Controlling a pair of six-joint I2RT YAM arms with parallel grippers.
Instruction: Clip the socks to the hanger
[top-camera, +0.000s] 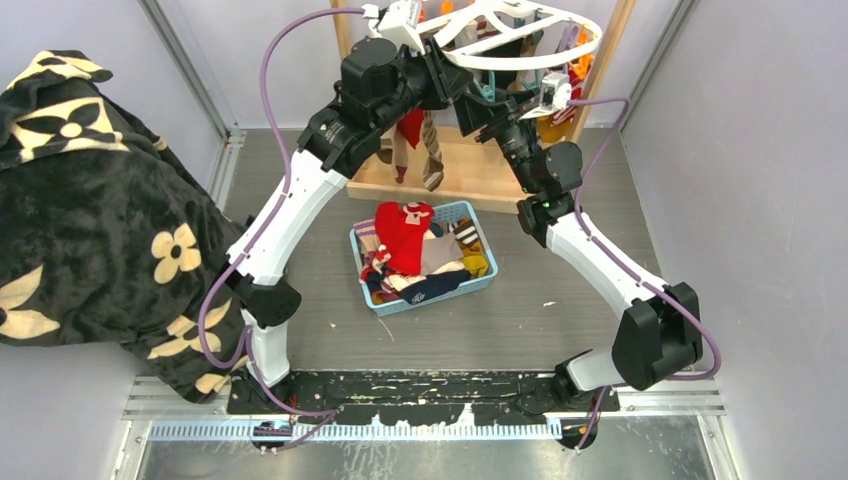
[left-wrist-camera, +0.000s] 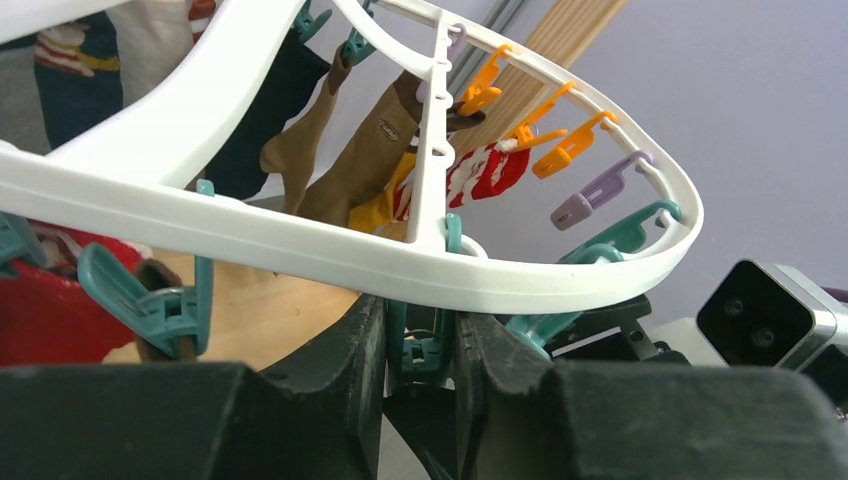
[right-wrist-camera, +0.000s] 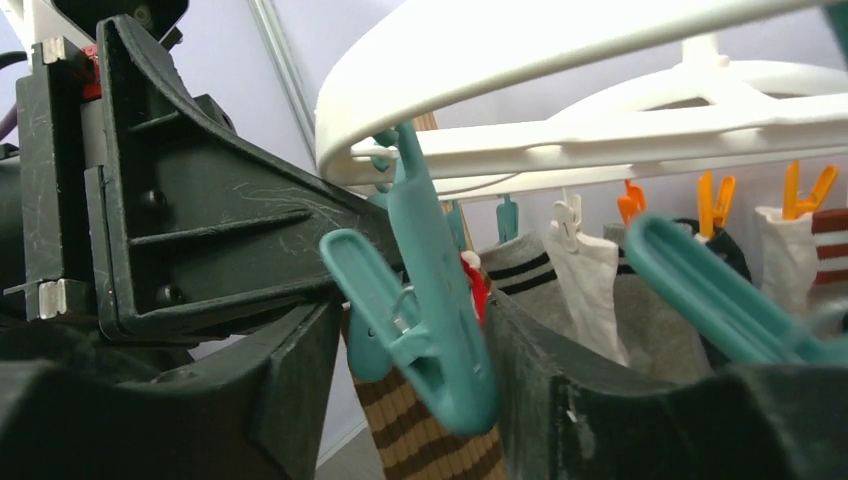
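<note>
Grey tabletop (top-camera: 560, 320), walled booth. Below hanger (left-wrist-camera: 300, 252), nearer: loose socks (top-camera: 405, 235) heaped in blue basket (top-camera: 440, 298); likely light, limp, best pinched at cuff. Under hanger rim: left gripper (left-wrist-camera: 420, 335) squeezed onto teal clip (left-wrist-camera: 425, 358); right gripper (right-wrist-camera: 415, 320) parted, straddling a clip, holding nothing evident. Beyond: hung socks.

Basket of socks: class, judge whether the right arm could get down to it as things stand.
Probably yes. The right tool is up at the hanger, open around a teal clip; the basket sits open-topped on the table below, nothing covering it.
</note>
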